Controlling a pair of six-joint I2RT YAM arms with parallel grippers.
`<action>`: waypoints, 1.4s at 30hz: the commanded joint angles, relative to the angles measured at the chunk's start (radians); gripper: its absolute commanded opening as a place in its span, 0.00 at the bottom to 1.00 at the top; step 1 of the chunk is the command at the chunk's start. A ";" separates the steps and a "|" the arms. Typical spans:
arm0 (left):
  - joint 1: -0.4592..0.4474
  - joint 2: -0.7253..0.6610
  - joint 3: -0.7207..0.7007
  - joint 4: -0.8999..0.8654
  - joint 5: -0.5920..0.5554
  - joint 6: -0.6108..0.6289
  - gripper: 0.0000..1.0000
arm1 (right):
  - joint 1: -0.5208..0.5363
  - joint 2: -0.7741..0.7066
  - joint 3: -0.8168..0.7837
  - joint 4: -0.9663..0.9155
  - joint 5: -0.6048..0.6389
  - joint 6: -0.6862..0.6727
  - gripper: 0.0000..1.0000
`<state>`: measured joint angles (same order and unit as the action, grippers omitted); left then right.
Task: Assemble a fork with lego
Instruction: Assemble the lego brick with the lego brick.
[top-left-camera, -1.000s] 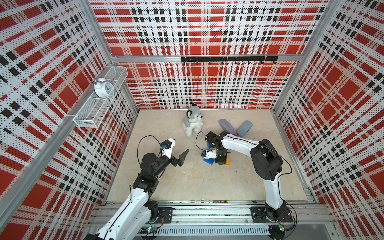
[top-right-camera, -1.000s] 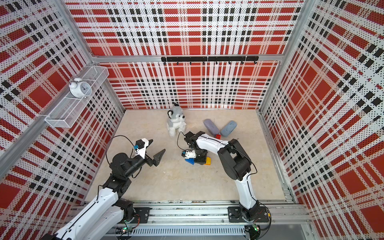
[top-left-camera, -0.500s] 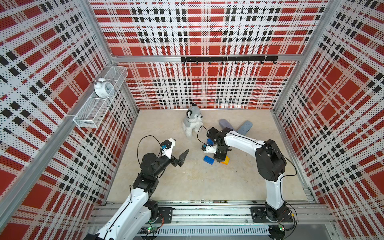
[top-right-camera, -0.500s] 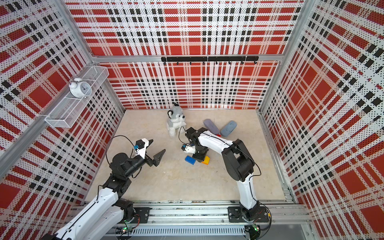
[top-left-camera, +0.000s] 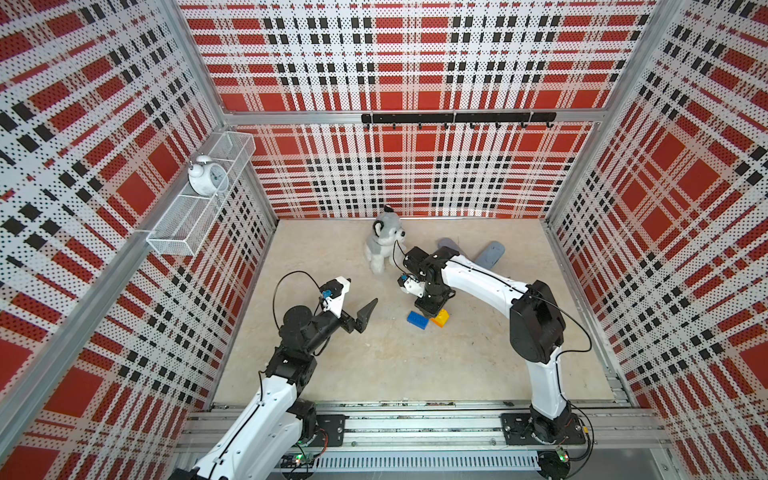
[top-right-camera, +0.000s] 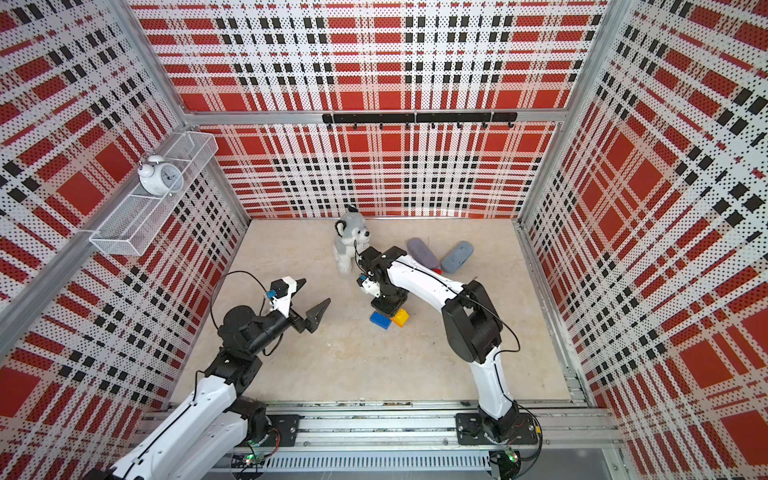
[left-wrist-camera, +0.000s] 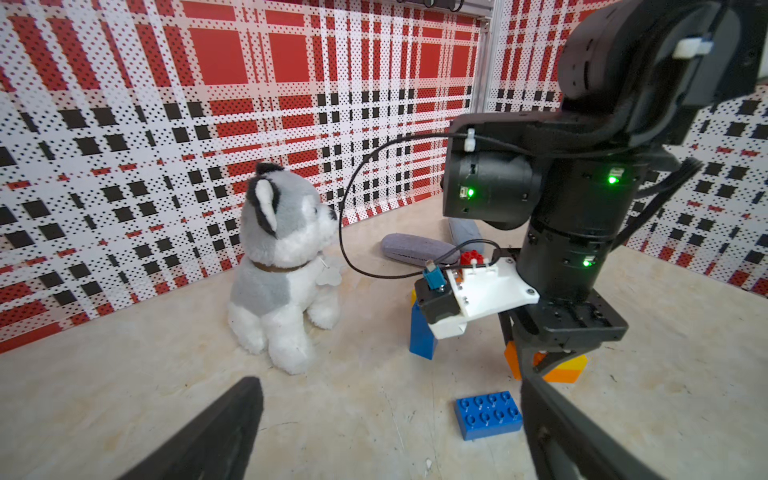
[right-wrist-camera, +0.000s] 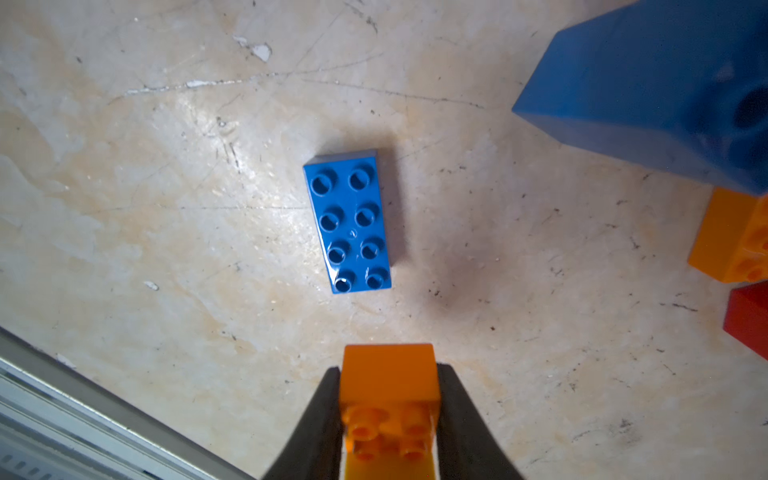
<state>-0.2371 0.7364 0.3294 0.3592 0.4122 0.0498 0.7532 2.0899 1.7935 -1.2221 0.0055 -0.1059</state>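
The beige table (top-left-camera: 374, 365) filled the lower middle of both top views. The right arm (top-left-camera: 478, 282) reached to the centre, and the right gripper (right-wrist-camera: 388, 372) was clamped on an orange brick (right-wrist-camera: 388, 386). The left arm (top-left-camera: 291, 332) rose from the lower left, with the left gripper (left-wrist-camera: 390, 436) spread wide and holding nothing. A plush dog (top-left-camera: 384, 241) sat above centre, with 2 grey-blue cases (top-right-camera: 457, 257) to its right. The lego sat at centre: a flat blue brick (top-left-camera: 417, 320) lay just left of the held orange one. A taller blue brick (left-wrist-camera: 422, 332), a second orange brick (right-wrist-camera: 731, 241) and a red brick (right-wrist-camera: 748, 320) were close by.
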 joint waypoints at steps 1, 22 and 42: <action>0.014 -0.009 0.020 0.031 0.011 -0.004 0.98 | 0.018 0.053 0.051 -0.058 0.009 0.045 0.26; 0.016 -0.025 -0.006 0.027 0.096 0.048 0.98 | 0.041 0.158 0.101 -0.042 0.031 -0.031 0.26; 0.015 -0.088 -0.043 -0.034 0.078 0.144 0.98 | 0.060 0.199 0.097 -0.047 0.037 -0.017 0.26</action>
<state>-0.2291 0.6506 0.2909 0.3271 0.4900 0.1818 0.7982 2.2482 1.9060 -1.2663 0.0414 -0.1349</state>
